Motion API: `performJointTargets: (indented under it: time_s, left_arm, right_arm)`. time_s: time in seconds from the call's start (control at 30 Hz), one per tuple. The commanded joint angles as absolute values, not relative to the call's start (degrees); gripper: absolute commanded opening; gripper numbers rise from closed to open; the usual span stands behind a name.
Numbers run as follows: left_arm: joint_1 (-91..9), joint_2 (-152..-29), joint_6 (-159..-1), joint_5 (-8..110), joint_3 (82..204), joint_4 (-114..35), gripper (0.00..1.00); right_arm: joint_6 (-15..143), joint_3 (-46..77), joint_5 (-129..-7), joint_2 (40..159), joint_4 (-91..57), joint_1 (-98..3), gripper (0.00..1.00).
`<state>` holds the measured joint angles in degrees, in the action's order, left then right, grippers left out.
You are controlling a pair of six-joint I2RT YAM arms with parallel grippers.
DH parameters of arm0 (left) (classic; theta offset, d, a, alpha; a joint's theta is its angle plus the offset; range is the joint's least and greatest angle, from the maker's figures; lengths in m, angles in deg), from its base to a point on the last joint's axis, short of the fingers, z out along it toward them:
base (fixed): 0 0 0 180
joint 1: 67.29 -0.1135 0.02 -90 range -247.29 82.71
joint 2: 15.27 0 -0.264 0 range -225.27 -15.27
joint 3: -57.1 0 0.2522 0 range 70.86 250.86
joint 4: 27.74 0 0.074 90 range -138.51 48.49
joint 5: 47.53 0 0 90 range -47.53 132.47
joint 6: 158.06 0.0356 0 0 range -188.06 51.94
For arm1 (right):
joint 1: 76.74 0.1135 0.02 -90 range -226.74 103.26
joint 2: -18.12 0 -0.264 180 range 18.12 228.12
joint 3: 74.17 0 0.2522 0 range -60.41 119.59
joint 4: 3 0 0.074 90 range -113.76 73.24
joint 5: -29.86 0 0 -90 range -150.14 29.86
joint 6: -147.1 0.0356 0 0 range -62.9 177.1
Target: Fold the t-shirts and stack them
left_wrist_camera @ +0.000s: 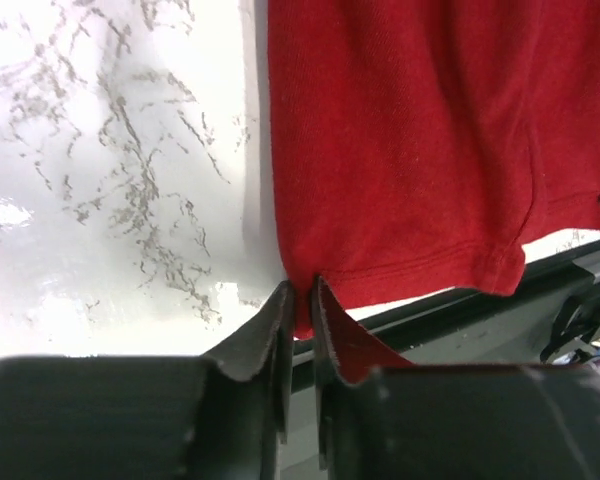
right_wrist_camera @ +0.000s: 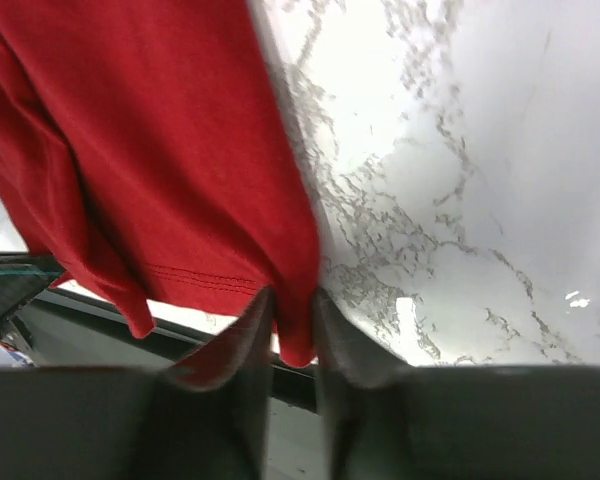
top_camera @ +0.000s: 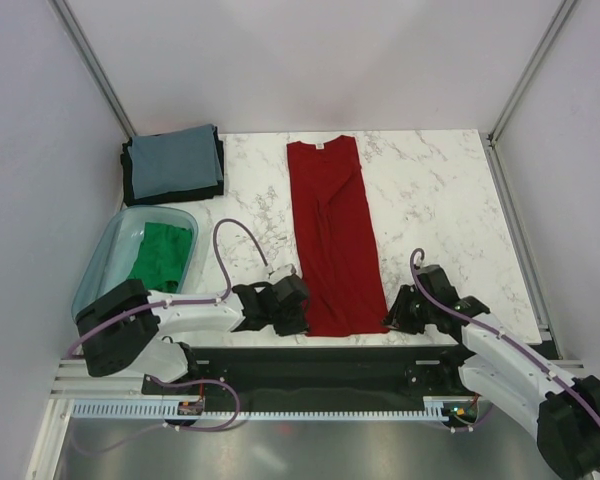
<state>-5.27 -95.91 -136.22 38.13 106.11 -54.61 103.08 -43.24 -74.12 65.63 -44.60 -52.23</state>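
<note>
Pinching dark red t-shirt (top_camera: pixel 330 240) hem | left gripper (left_wrist_camera: pixel 301 290): closed on left corner | right gripper (right_wrist_camera: pixel 293 300): closed on right corner

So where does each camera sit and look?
Top: high behind, looking down on the table, red shirt, left arm and right arm.
Left wrist: on the left arm, looking along the left pincer, shut on the shirt's hem corner.
Right wrist: likewise, the right pincer shut on the other corner.
Both wrist views share the red hem and marble table.
</note>
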Motion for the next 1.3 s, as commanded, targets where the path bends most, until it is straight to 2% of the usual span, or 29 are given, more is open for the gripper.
performJointTargets:
  time_s: [0.0,0.03,0.07,0.1,0.13,0.2,0.33,0.6,0.8,0.97,1.27]
  left_arm:
    - [-4.8,-96.13,-137.84,34.56,108.38,-54.33,0.05]
    - [-4.8,-95.61,-137.67,34.64,109.35,-56.16,0.02]
    - [-4.62,-94.65,-138.19,34.12,113.19,-59.32,0.02]
    - [-2.62,-93.42,-138.45,30.03,115.66,-66.74,0.02]
    - [-1.55,-90.28,-138.8,27.81,117.95,-69.86,0.02]
    - [0.29,-87.71,-139.51,24.82,123.67,-75.75,0.02]
    - [1.44,-84.62,-140.56,24.71,126.76,-80.08,0.02]
    - [9.77,-85.06,-150.14,26.21,119.82,-80.7,0.02]
    - [13.4,-85.06,-152.17,23.85,119.29,-86.32,0.02]
    - [9.1,-85.15,-144.45,19.79,125.42,-91.33,0.02]
    - [-6.54,-86.8,-129.15,22.78,134.4,-90.81,0.02]
  right_arm:
    - [103.07,-44.33,-74.12,66.11,-44.54,-51.86,0.25]
    - [102.9,-43.98,-74.21,66.2,-44.54,-51.86,0.19]
    - [102.55,-42.32,-74.29,66.2,-45.32,-51.86,0.07]
    - [101.67,-41.0,-74.21,66.2,-46.37,-51.86,0.01]
    - [101.23,-39.42,-74.03,65.76,-47.78,-51.86,0.0]
    - [100.52,-33.62,-73.51,64.36,-52.87,-51.86,0.0]
    - [100.61,-26.67,-72.62,61.37,-58.76,-51.86,0.0]
    - [103.24,-32.02,-74.91,54.34,-62.99,-51.69,0.0]
    - [102.98,-28.43,-74.12,49.58,-69.58,-51.69,0.0]
    - [100.44,-23.94,-71.58,55.37,-66.87,-51.69,0.0]
    - [95.6,-9.36,-65.95,72.6,-60.45,-51.78,0.0]
